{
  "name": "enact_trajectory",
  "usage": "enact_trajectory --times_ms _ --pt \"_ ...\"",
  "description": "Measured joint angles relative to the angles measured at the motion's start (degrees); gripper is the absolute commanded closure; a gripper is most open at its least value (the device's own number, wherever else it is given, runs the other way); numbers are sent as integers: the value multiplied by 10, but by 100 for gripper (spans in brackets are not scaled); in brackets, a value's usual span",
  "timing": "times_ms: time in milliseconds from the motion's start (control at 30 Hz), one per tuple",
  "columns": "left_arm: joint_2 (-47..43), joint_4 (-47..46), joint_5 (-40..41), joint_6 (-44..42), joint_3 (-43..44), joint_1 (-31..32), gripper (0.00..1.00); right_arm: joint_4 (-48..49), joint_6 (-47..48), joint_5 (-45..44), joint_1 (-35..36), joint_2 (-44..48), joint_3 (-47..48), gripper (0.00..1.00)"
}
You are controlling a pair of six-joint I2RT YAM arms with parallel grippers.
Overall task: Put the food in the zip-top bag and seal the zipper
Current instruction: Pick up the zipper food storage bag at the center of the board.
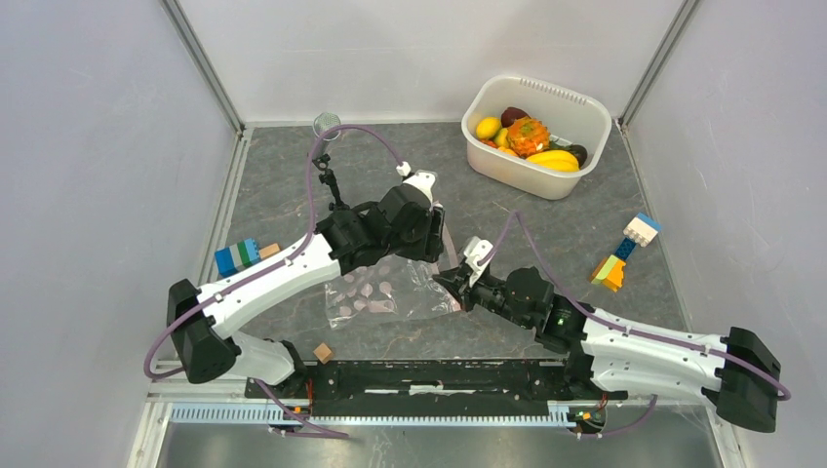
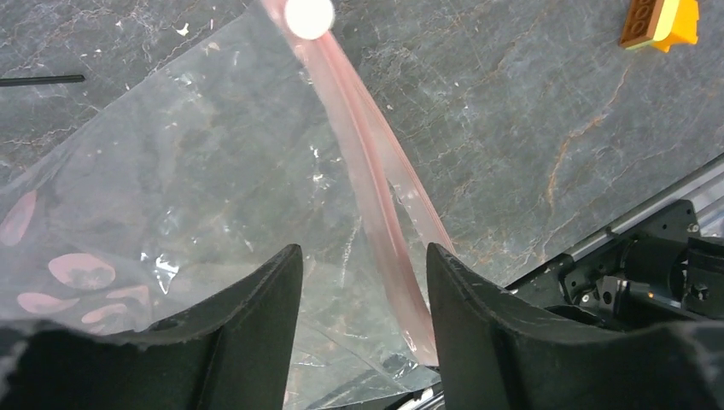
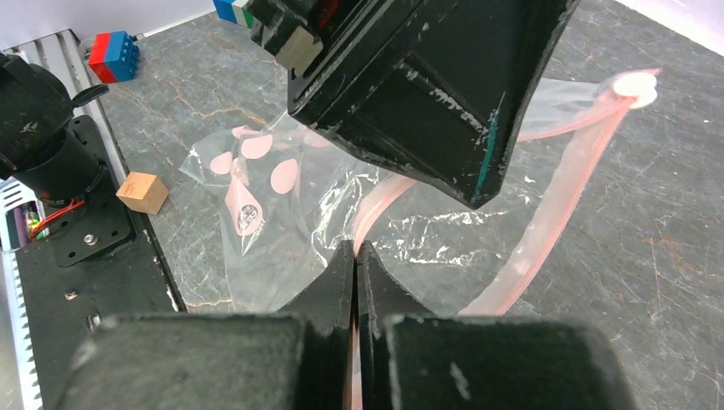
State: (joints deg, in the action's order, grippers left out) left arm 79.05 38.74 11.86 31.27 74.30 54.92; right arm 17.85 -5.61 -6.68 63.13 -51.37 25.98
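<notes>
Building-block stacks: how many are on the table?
3. A white-to-orange stack on the right; a blue-green-white stack on the left; a red-and-blue stack near the front edge, seen only by the right wrist camera. Others may be hidden.

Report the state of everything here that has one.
bag: empty, held up by the right claw
zipper: unsealed, strips apart
left claw: open, over the zipper
right claw: shut on the zipper
food: all in the tub
tub: upright, uncovered
</notes>
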Motion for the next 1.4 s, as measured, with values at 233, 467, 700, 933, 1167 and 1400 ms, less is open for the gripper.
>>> enact_trajectory --times_ms 233,467,700,933,1167,1400 --pt "9 19 -2 -13 9 2 69 -1 13 -25 22 -7 6 100" --pt "16 33 -2 -18 11 2 96 -7 21 -47 40 -21 13 100" --pt "16 36 -3 -28 11 2 98 -5 17 -59 45 -24 13 73" --pt "-23 16 5 -44 -15 2 98 1 -37 -111 46 23 5 43" --pt "-97 -16 11 -55 -55 2 98 -53 -129 -153 -10 35 26 38" --pt "-125 -43 -9 -57 -89 2 98 -37 -222 -45 -99 -10 30 26"
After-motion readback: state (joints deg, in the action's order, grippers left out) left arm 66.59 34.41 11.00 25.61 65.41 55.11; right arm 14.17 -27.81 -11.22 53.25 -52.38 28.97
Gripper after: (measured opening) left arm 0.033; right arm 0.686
